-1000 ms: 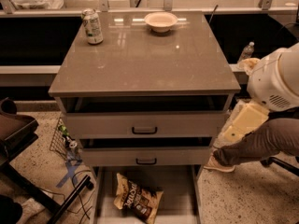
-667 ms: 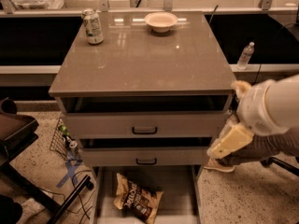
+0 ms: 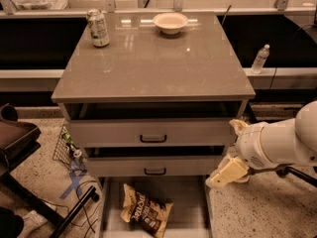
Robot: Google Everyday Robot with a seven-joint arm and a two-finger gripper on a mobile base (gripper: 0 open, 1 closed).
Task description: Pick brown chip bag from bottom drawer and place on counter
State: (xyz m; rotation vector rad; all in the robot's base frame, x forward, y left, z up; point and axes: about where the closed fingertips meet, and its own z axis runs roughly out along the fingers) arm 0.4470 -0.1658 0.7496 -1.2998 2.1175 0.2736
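Note:
The brown chip bag [image 3: 146, 211] lies flat on the pale floor of the open bottom drawer [image 3: 188, 202], at its left half, dark front up with tan edges. The counter [image 3: 148, 58] is the glossy grey-brown top of the drawer cabinet. My arm comes in from the right as a white rounded segment. The gripper [image 3: 225, 174] is the cream-coloured end of it, low at the right front corner of the cabinet, just above the drawer's right wall, to the right of the bag and apart from it.
A can [image 3: 98, 28] stands at the counter's back left and a white bowl [image 3: 170, 22] at its back middle. Two upper drawers with black handles [image 3: 153, 138] stand slightly open. A water bottle [image 3: 260, 58] is at the right; a black chair base [image 3: 29, 182] and cables at the left.
My arm has swung down and to the left, bringing the gripper from beside the cabinet's right side toward the bottom drawer's right edge. The bag has not moved.

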